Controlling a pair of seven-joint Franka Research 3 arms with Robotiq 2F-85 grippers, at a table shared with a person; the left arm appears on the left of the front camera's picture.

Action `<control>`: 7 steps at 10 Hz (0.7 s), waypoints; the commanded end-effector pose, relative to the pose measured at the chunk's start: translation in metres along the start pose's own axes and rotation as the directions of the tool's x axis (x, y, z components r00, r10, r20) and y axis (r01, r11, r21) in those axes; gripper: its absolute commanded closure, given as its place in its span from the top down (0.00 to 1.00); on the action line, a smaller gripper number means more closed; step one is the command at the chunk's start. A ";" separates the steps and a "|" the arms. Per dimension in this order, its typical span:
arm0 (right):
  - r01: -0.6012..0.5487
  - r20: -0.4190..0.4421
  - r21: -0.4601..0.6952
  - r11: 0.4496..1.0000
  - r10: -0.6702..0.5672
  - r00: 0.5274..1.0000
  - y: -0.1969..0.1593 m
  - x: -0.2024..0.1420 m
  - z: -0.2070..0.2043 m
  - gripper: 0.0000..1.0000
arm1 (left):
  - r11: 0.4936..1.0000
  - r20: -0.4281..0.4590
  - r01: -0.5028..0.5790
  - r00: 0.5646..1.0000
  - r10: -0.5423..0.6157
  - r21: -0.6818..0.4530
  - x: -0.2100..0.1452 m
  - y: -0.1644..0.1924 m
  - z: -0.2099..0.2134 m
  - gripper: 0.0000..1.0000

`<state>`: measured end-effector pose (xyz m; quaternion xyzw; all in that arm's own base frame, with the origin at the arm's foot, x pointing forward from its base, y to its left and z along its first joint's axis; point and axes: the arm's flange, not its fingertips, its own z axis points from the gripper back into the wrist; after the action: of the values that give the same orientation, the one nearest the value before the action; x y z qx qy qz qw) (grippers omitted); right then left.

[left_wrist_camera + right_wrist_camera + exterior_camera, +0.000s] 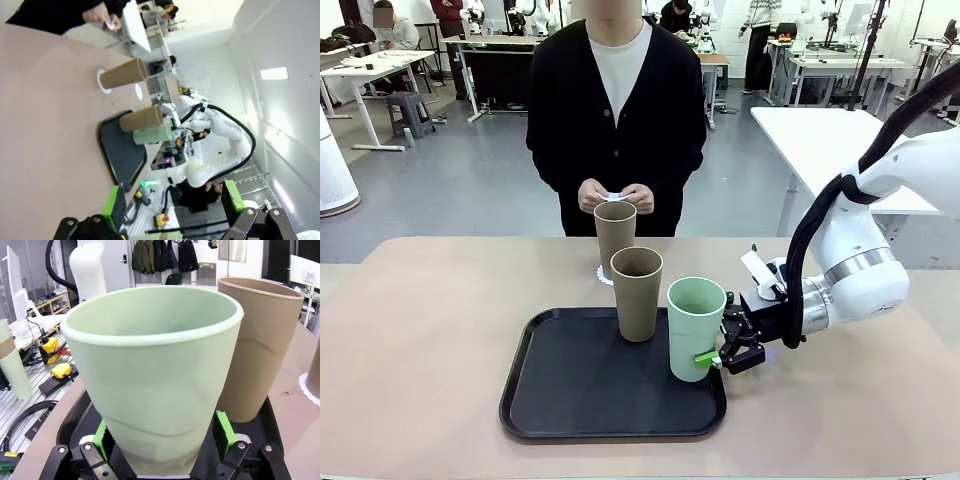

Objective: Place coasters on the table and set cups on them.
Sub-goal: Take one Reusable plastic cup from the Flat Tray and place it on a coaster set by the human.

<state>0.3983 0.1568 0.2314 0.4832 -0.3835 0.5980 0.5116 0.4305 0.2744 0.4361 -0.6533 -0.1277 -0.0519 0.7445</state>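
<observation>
Three cups in view, two of them on the black tray (570, 395). You have the right gripper (718, 355) clamped low on the mint green cup (694, 325). In the right wrist view the green pads (223, 432) press tight on both sides of the cup wall near its base. That cup is upright at the tray's right edge. You can't tell whether its base sits on the tray or is just off it.

Just beside it, to the left and a bit farther back, the near tan cup (637, 293) stands upright on the tray. The two are close, and you can't tell if they touch.

Off the tray, the far tan cup (615, 232) stands upright on a coaster (603, 275) on the tabletop (420, 330), between the tray and the person. At the far edge the person's hands (638, 198) are together, holding a small white piece (612, 195) that is too small to tell more about.

Your left gripper (172, 200) has its fingers wide apart with nothing between them, and it looks across the tabletop toward the tray and cups.
</observation>
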 end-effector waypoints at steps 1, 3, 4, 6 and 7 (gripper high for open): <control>-0.060 0.037 -0.017 0.998 0.061 0.997 -0.003 -0.005 -0.005 0.42 | 1.000 -0.002 0.002 1.000 -0.002 -0.002 0.000 -0.002 -0.001 1.00; -0.062 0.050 -0.020 0.998 0.063 0.997 -0.002 -0.004 -0.002 0.00 | 1.000 -0.002 0.002 1.000 -0.002 -0.002 0.000 -0.002 -0.001 1.00; -0.069 0.057 -0.024 0.997 0.070 0.996 0.000 -0.001 0.001 0.37 | 1.000 -0.002 0.002 1.000 -0.002 -0.002 0.000 -0.002 -0.001 1.00; -0.040 0.071 -0.031 0.999 0.042 0.997 0.011 0.019 0.010 0.17 | 1.000 -0.002 0.002 1.000 -0.002 -0.002 0.000 -0.002 -0.001 1.00; -0.035 0.061 -0.049 0.998 0.038 0.997 0.021 0.049 0.021 0.17 | 1.000 -0.002 0.002 1.000 -0.002 -0.002 0.000 -0.002 -0.001 1.00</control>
<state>0.3983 0.1508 0.2566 0.4873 -0.4062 0.5943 0.4944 0.4306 0.2744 0.4361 -0.6533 -0.1277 -0.0519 0.7444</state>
